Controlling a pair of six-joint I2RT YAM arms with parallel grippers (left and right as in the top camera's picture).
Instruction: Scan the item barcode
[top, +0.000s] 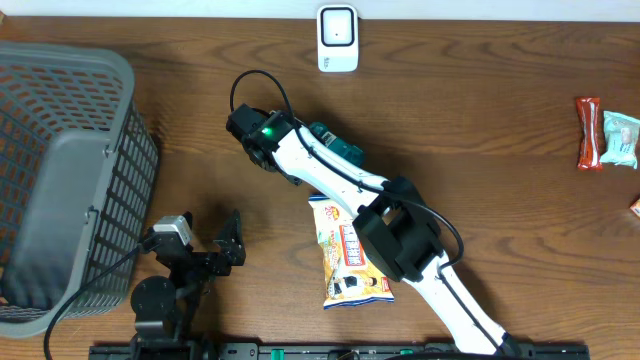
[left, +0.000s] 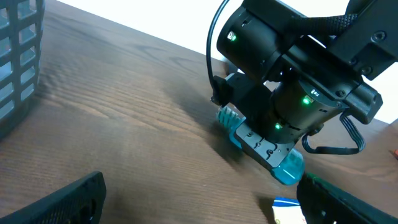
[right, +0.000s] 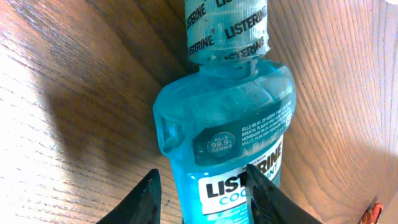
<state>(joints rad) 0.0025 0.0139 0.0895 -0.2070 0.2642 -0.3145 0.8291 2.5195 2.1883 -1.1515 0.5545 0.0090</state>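
The item is a teal Listerine mouthwash bottle (right: 227, 124) lying flat on the wooden table, its clear cap (right: 227, 25) pointing away from my right wrist camera. My right gripper (right: 202, 179) is over the bottle's label end. Its right finger (right: 264, 193) sits against the bottle, while a strip of wood shows between the left finger (right: 144, 199) and the bottle. Overhead, the bottle (top: 337, 146) peeks out beside the right arm's white link. A white barcode scanner (top: 338, 38) stands at the far edge. My left gripper (top: 207, 242) rests open and empty near the front left.
A grey mesh basket (top: 60, 180) fills the left side. A yellow snack bag (top: 350, 265) lies under the right arm's elbow. Wrapped snacks (top: 590, 132) sit at the far right edge. The left wrist view shows the right arm's wrist over the bottle (left: 283, 165).
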